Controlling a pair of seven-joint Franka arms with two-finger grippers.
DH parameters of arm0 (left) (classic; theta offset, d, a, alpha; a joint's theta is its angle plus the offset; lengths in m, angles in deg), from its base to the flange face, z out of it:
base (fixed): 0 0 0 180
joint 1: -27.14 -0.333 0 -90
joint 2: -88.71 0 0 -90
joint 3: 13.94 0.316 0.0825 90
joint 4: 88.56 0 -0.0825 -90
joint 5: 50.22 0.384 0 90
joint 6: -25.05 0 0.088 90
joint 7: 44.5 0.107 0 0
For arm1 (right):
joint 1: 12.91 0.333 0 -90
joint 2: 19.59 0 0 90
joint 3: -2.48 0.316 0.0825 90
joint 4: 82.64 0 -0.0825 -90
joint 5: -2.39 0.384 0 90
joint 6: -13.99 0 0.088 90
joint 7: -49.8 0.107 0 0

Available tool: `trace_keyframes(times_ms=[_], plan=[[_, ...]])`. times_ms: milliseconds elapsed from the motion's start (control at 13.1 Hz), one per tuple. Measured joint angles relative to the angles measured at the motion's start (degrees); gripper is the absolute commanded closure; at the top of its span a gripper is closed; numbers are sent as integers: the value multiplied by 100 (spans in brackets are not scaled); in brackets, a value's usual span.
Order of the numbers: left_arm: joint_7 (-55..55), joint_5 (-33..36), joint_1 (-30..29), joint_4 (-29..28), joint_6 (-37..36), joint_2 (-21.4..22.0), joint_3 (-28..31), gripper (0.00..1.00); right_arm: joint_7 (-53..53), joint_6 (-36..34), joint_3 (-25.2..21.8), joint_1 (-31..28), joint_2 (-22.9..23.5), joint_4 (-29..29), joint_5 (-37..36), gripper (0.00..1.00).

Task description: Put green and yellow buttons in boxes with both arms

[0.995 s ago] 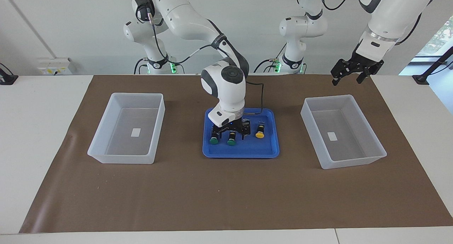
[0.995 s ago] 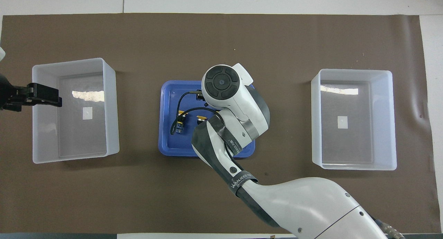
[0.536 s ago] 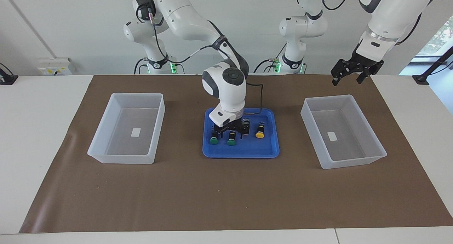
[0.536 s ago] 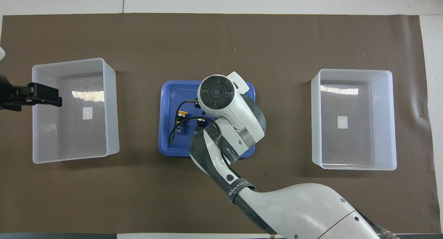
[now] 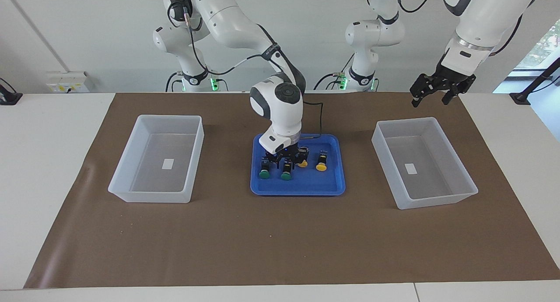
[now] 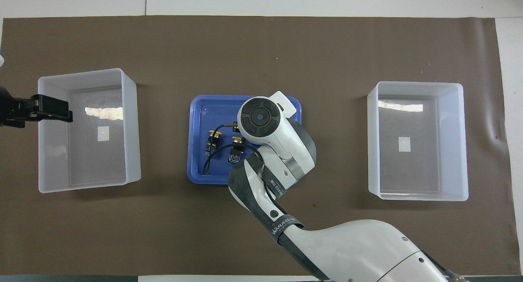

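Two green buttons (image 5: 264, 174) (image 5: 286, 175), black-bodied with domed caps, lie side by side in the blue tray (image 5: 297, 189); one sits right at the fingers of the right gripper (image 5: 285, 161), the other just beside them. One yellow button (image 5: 302, 163) touches those fingers' edge, another (image 5: 321, 166) lies near them. Two translucent white boxes (image 5: 127, 173) (image 5: 455, 162), each with a small label, stand well apart from the fingers.

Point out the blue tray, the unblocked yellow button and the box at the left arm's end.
blue tray (image 5: 297, 191): facing view, its rim.
yellow button (image 5: 321, 166): facing view, its cap.
box (image 5: 437, 200): facing view, its outer wall.
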State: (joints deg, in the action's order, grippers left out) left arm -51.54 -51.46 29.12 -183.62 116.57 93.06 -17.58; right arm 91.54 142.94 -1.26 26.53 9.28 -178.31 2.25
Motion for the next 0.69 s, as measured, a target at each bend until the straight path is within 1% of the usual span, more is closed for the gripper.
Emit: trace_keyframes(times_ms=[306,383,613,689], plan=[[-1,0,2,-10,73,0,-3,0,0,122,1,36,-23,-118,0,47],[-1,0,5,-16,81,0,-8,0,0,129,1,40,-35,-135,0,54],[-1,0,6,-34,91,0,-15,0,0,226,1,46,-61,-234,0,63],[-1,0,6,-39,92,0,-15,0,0,246,1,47,-62,-257,0,71]])
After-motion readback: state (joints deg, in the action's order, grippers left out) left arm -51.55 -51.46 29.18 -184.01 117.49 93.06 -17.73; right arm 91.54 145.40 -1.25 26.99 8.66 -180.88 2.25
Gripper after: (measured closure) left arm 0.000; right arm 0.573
